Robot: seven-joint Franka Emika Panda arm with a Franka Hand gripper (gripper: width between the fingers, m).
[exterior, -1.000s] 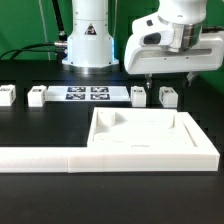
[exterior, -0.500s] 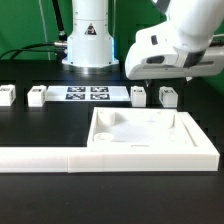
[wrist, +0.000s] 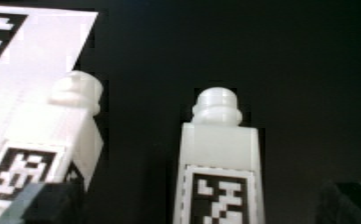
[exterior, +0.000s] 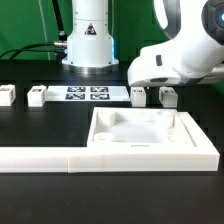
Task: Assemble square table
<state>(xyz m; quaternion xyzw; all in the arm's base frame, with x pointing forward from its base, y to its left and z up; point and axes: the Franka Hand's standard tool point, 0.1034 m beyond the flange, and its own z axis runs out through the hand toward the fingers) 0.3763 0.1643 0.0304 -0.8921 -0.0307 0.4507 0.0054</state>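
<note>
I see the arm's white hand (exterior: 175, 62) hanging low over the back of the black surface (exterior: 40, 125), at about 2 o'clock from the middle of the exterior view. It is just above two of the table's legs.

In the wrist view the fingers (wrist: 35, 205) show only as dark tips at the two lower corners. They are spread wide and grip nothing. The outer leg (wrist: 221, 165) lies in the gap between them, touching neither tip. The inner leg (wrist: 67, 125) lies just beside it, alongside the marker board (wrist: 26, 50). Each of these legs shows a rounded peg end and a black-and-white tag.

In the exterior view the tabletop slab (exterior: 190, 135) lies flat at about 5 o'clock from the centre, with its raised rim up. It rests against the inside of the L-shaped barrier (exterior: 60, 158). The inner leg (exterior: 138, 95) and the outer leg (exterior: 167, 96) stand at roughly 12 o'clock from the slab, near each other but apart. The marker board (exterior: 88, 95) lies at 11 o'clock from the slab. Beyond it, at about 10 o'clock, are the third leg (exterior: 38, 95) and the fourth leg (exterior: 8, 95). All four legs are separate from the slab.
</note>
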